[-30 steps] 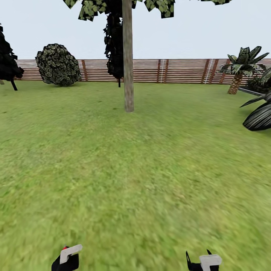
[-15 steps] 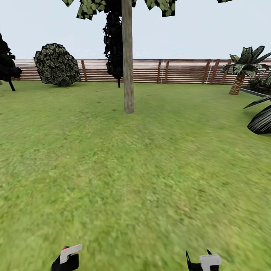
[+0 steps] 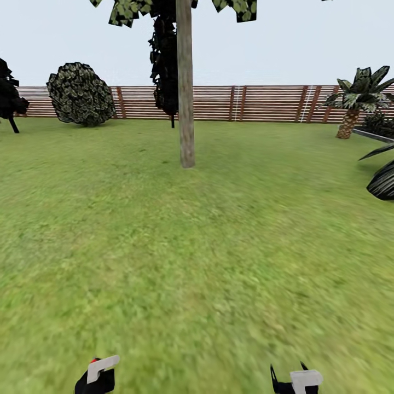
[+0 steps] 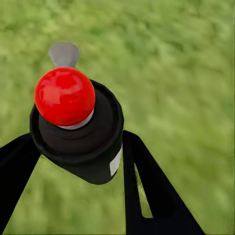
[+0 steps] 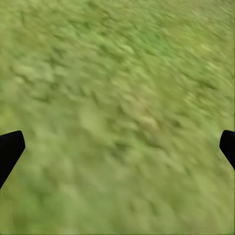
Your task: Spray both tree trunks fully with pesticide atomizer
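One tree with a thick, pale grey-brown tree trunk [image 3: 186, 98] stands straight ahead across the garden lawn, its blocky leaves cut off by the head view's upper edge. My left gripper [image 3: 97, 375] sits at the lower edge of the head view, with the red top of the pesticide atomizer [image 3: 94, 361] peeking beside it. The left wrist view shows the dark pesticide atomizer [image 4: 81, 139] with its red ball top, clamped between the black fingers of my left gripper [image 4: 81, 161] above grass. My right gripper [image 3: 295, 380] is low on the right. In the right wrist view my right gripper [image 5: 117, 147] is spread wide over bare grass.
A brown slat fence [image 3: 262, 102] closes the far side of the lawn. A round bush [image 3: 81, 94] and a dark tree [image 3: 10, 98] stand far left, and another dark narrow tree [image 3: 166, 60] behind the trunk. A palm-like plant [image 3: 358, 96] and a striped dark plant [image 3: 383, 183] are at right.
The whole head view has shifted slightly as the camera moves nearer the trunk; the bush and right-hand plants slide outward. Both grippers keep their places in the picture.
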Controlling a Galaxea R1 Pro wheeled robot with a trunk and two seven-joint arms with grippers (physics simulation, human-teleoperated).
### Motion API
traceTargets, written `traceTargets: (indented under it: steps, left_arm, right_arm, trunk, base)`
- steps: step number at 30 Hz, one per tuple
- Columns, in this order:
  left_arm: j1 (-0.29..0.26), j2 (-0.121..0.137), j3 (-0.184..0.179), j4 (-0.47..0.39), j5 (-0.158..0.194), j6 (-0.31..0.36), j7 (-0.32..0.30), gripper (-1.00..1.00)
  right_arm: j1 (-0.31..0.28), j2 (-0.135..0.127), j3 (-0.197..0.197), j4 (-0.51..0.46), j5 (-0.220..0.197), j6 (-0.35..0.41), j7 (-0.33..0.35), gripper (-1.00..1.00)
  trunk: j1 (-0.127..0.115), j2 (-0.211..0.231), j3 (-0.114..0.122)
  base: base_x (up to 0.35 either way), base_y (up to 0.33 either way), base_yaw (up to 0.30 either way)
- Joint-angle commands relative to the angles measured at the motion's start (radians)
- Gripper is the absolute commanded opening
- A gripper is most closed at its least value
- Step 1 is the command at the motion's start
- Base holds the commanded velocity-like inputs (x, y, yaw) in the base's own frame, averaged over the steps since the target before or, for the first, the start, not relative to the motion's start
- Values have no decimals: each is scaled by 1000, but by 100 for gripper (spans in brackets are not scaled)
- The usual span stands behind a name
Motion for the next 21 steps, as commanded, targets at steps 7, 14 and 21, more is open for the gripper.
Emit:
traceTargets:
  steps: [7,14,21]
  left_arm:
    - [-1,0,-2,1,10,-5,0,-100]
    - [-1,0,-2,1,10,-4,0,-100]
    - [-1,0,-2,2,10,-4,0,-100]
  right_arm:
    - [-1,0,-4,1,11,-3,-5,100]
    - [-1,0,-4,2,11,-3,-5,100]
    - [-1,0,-4,1,11,-2,-5,100]
  trunk:
    - [0,0,-1]
    - [0,0,-1]
    - [0,0,-1]
  base:
    - [338,0,0]
    - [338,0,0]
    - [338,0,0]
